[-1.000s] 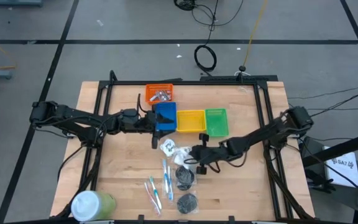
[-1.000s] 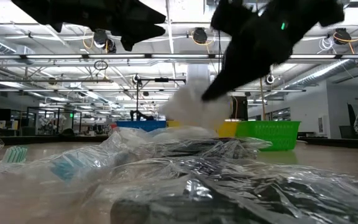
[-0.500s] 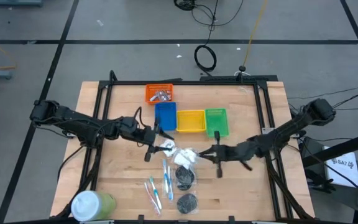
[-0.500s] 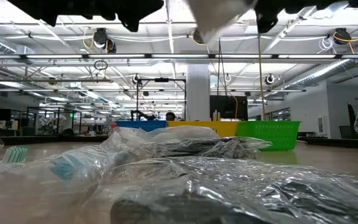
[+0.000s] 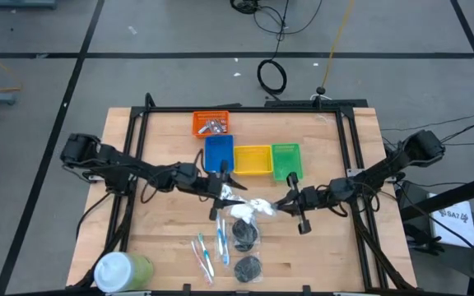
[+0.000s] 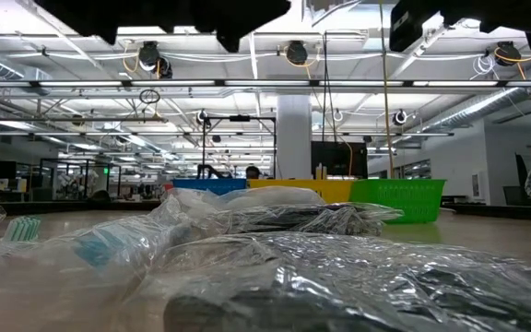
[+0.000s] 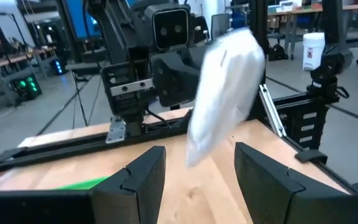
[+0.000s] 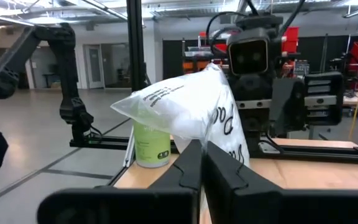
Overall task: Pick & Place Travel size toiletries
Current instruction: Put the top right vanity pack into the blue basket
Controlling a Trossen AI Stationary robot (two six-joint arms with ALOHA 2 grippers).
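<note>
My right gripper (image 5: 280,205) (image 8: 201,163) is shut on a white wrinkly packet (image 5: 259,205) (image 8: 188,106) above the table's middle. My left gripper (image 5: 220,194) (image 7: 196,180) is open and faces it, level. Its fingers stand apart with the packet (image 7: 225,93) just ahead of them, touching nothing. A second white packet (image 5: 231,191) lies under the left gripper. Blue, pink and white toothbrushes (image 5: 208,251) and two dark discs (image 5: 243,234) (image 5: 248,267) lie flat in clear bags nearer the near edge. Silvery sticks (image 5: 213,126) sit in the orange tray. My right gripper pinches the white packet by its edge (image 8: 202,138) between the two shut fingers. The fingers run about level, coming from the table's right. The packet is lifted clear of the table and sticks out past the fingertips toward the left arm.
Orange (image 5: 197,120), blue (image 5: 219,154), yellow (image 5: 253,159) and green (image 5: 286,160) trays stand toward the far edge. A large green cylinder with a white cap (image 5: 122,270) stands at the near left corner. Crinkled clear bags (image 6: 275,240) fill the low view's foreground.
My right gripper has risen from the table with the white packet, lifting it clear, and has drawn back toward the table's right. My left gripper has left the blue tray, moving toward the near edge and then right, up to the lifted packet.
</note>
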